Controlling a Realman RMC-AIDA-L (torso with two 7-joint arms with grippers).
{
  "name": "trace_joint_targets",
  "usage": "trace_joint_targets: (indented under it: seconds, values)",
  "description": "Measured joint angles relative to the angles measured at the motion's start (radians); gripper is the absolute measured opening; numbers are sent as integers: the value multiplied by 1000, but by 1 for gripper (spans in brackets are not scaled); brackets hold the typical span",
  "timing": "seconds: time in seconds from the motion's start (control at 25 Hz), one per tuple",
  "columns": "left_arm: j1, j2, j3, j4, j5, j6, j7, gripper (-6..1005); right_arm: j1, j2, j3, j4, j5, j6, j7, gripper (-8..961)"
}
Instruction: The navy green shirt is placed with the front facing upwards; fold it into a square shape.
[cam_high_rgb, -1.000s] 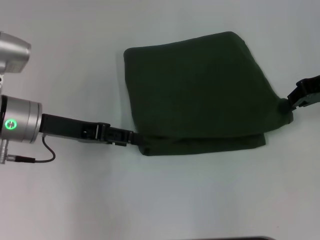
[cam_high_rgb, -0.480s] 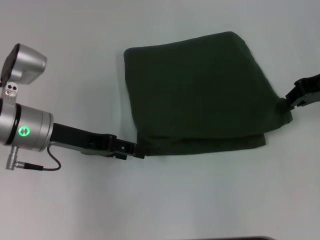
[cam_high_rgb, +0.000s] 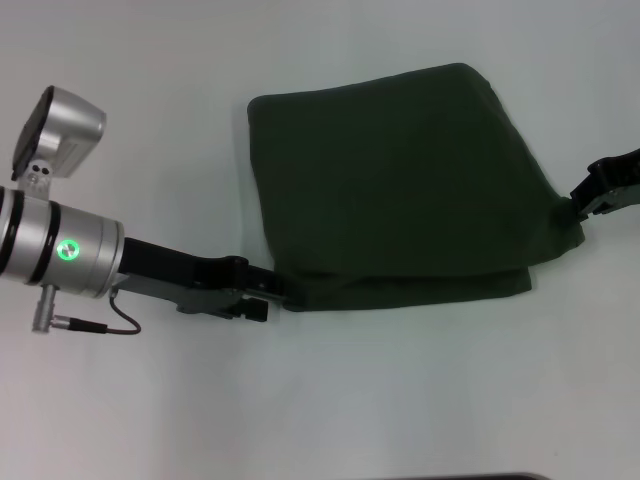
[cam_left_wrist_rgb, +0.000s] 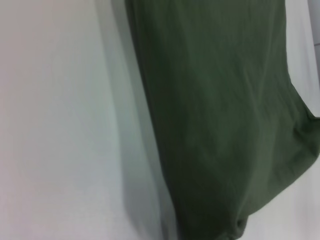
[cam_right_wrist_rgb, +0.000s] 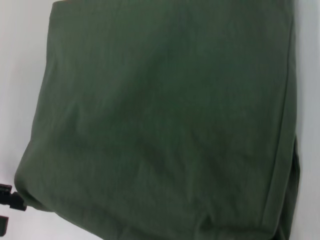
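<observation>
1. One dark olive-green cotton shirt (cam_high_rgb: 395, 185), folded into a rough four-sided slab, lies on the pale white counter (cam_high_rgb: 400, 400), toward the far right of the head view. No lettering or collar shows; only plain fabric faces up.
2. Slab is not square: far edge runs tilted, right side slopes outward toward the near right corner. A lower layer sticks out as a strip along the near edge.
3. Left claw (cam_high_rgb: 278, 292), black, on a silver arm with a green light, sits low at the shirt's near left corner, touching the cloth edge. The claw is wide open, not gripping.
4. Right claw (cam_high_rgb: 580, 203), black, meets the shirt's right corner, where the cloth is drawn to a small bunched point. Looks pinched there, the claw closed on the cloth.
5. Left wrist view: shirt (cam_left_wrist_rgb: 225, 125) fills most of the picture, counter (cam_left_wrist_rgb: 55, 125) beside it, shadow along the cloth edge.
6. Right wrist view: shirt (cam_right_wrist_rgb: 165, 115) nearly fills the picture, with the doubled layer visible at one edge; a bit of black hardware shows at one corner, probably the left claw (cam_right_wrist_rgb: 9, 200).
</observation>
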Motion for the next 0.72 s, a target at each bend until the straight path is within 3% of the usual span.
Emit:
trace_joint_targets:
  seconds: [0.72]
  values:
    - [-43, 1, 7, -68, -5, -62, -44, 693, 0, -1, 0, 0, 5, 1, 0, 23]
